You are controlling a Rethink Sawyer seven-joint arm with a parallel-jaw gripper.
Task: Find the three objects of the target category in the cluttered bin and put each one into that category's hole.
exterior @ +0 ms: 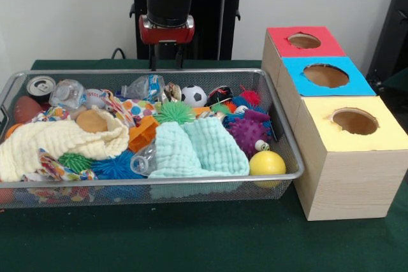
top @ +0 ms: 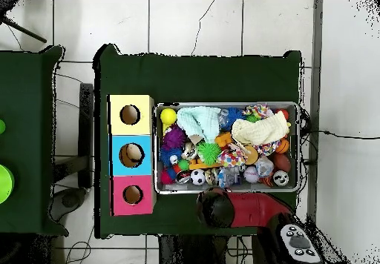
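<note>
The silver wire-mesh bin sits on the green table, full of toys and cloths. One clear wrinkly bottle lies at the back left beside a silver can. A second bottle, with a blue label, lies at the back middle. A third bottle lies near the front, between the mint cloth and a blue spiky ball. My gripper hangs just behind the bin's far rim, above the table, open and empty. In the overhead view the arm covers the gripper beside the bin.
Three wooden boxes stand to the right of the bin, each with a round hole: red top, blue top, yellow top. A cream cloth, yellow ball, soccer ball and purple spiky ball crowd the bin.
</note>
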